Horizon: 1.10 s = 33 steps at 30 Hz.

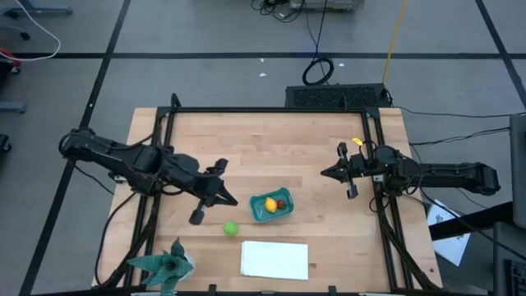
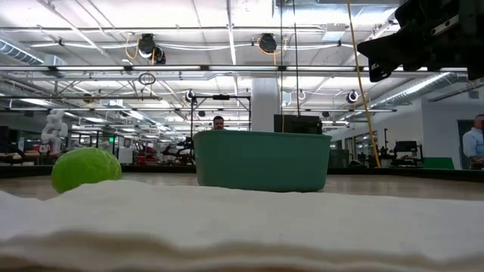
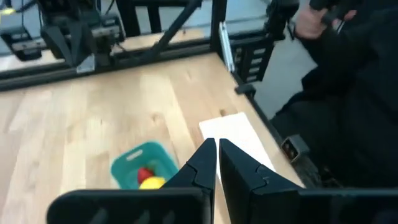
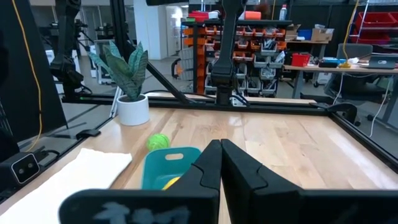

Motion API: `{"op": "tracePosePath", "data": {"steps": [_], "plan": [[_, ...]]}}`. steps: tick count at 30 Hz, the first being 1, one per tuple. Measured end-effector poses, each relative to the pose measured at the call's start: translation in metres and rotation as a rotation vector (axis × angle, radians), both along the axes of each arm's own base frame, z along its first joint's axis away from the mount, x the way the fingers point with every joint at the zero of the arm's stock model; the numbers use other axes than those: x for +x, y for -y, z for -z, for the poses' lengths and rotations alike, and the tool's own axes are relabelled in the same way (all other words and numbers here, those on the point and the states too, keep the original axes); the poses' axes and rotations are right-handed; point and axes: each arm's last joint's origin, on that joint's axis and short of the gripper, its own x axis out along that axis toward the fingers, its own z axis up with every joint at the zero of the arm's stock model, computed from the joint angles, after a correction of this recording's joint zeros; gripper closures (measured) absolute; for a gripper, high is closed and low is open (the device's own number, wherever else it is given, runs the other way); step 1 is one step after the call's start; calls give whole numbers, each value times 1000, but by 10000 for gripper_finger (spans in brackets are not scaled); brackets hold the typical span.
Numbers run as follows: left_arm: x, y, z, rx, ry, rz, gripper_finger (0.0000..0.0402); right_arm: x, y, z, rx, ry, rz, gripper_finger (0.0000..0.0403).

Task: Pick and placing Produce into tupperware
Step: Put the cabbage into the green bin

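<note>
My two arms are matte black and chunky-jointed; each hand ends in two dark angular fingers (image 3: 249,171), and my right arm (image 1: 444,174) carries a yellow tag.

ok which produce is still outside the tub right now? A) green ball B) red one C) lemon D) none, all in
A: the green ball sits on the bare wood beside the teal tub, while the yellow lemon and the small red fruit lie inside it.
</note>
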Motion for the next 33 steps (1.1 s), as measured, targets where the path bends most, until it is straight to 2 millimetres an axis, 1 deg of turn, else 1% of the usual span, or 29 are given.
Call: {"op": "tracePosePath", "data": {"steps": [6, 13, 16, 21, 29, 33], "plan": [[4, -1, -4, 37, -50, -48, 380, 0, 0, 1, -3, -7, 0, 403], [12, 2, -6, 54, -90, -37, 380, 1, 0, 2, -5, -14, 0, 403], [15, 3, 0, 79, -156, -33, 380, 1, 0, 2, -9, -12, 0, 403], [26, 6, 3, 79, -190, -31, 380, 1, 0, 2, -8, -14, 0, 403], [43, 12, 11, 112, -362, -18, 380, 1, 0, 2, -8, -14, 0, 403], [50, 14, 18, 147, -448, -10, 380, 1, 0, 2, -8, -15, 0, 403]]}}
